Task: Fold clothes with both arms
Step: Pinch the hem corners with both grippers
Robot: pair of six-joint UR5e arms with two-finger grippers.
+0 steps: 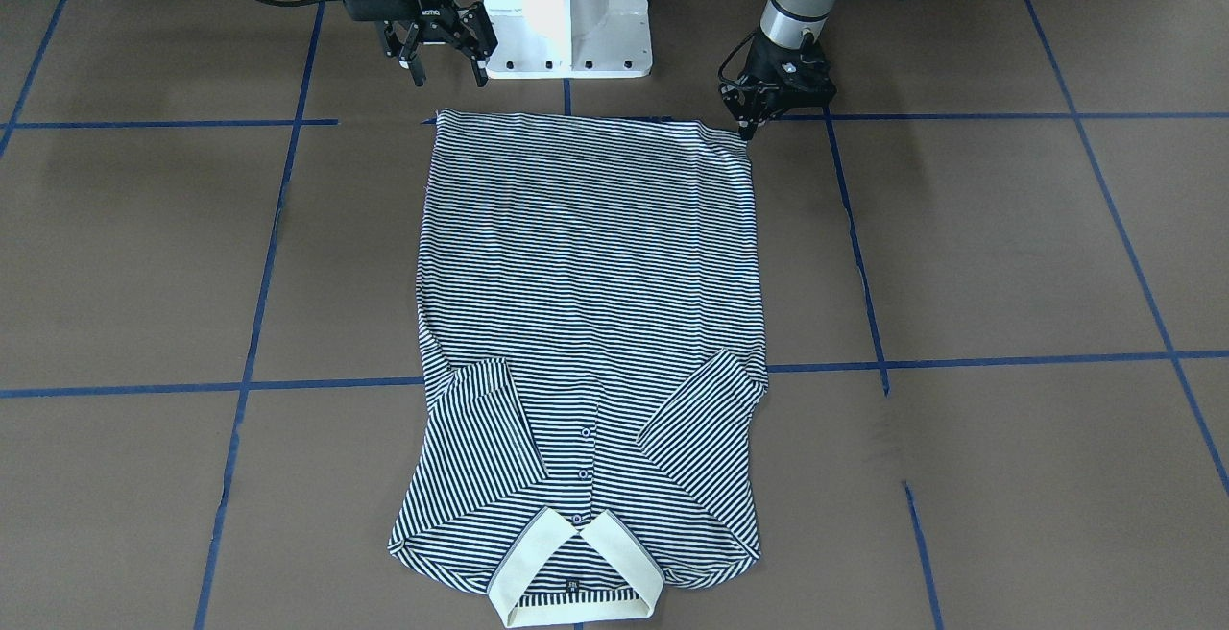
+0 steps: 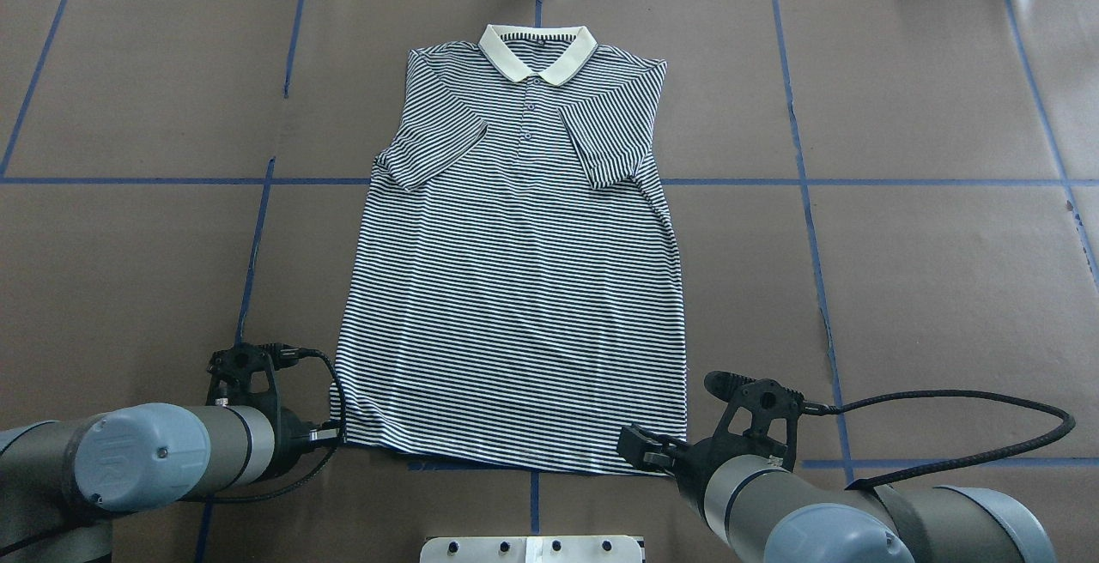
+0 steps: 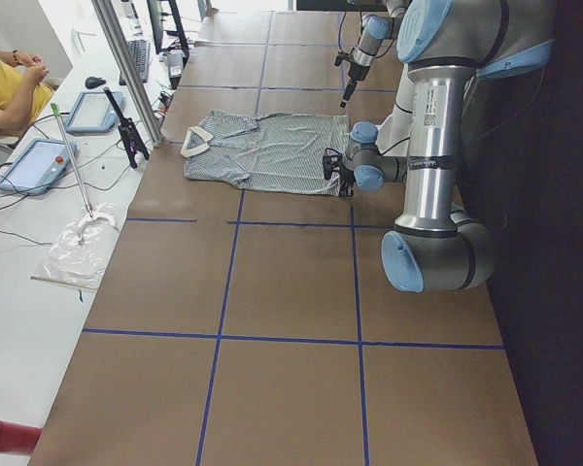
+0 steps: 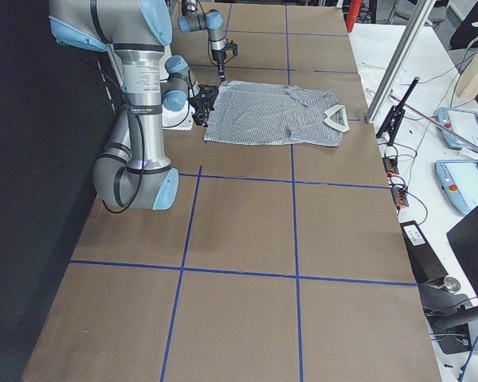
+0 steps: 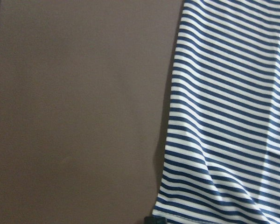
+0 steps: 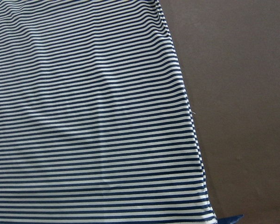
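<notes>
My right gripper (image 1: pixel 449 73) hovers, fingers apart, by the near right hem corner of the striped polo shirt (image 1: pixel 586 255). My left gripper (image 1: pixel 747 126) is at the near left corner; its fingers are closed. The shirt lies flat on the table (image 1: pixel 1008 246), collar (image 1: pixel 533 553) farthest.

Left arm (image 2: pixel 240 447) and right arm (image 2: pixel 747 486) are silver-grey tubes; light-blue joint caps (image 2: pixel 142 460); black cables (image 2: pixel 962 393); white base (image 1: pixel 566 6), dark bolts (image 1: pixel 549 64).

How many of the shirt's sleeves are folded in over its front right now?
2: the sleeve on the robot's left and the sleeve on its right, both lying on the shirt chest.
</notes>
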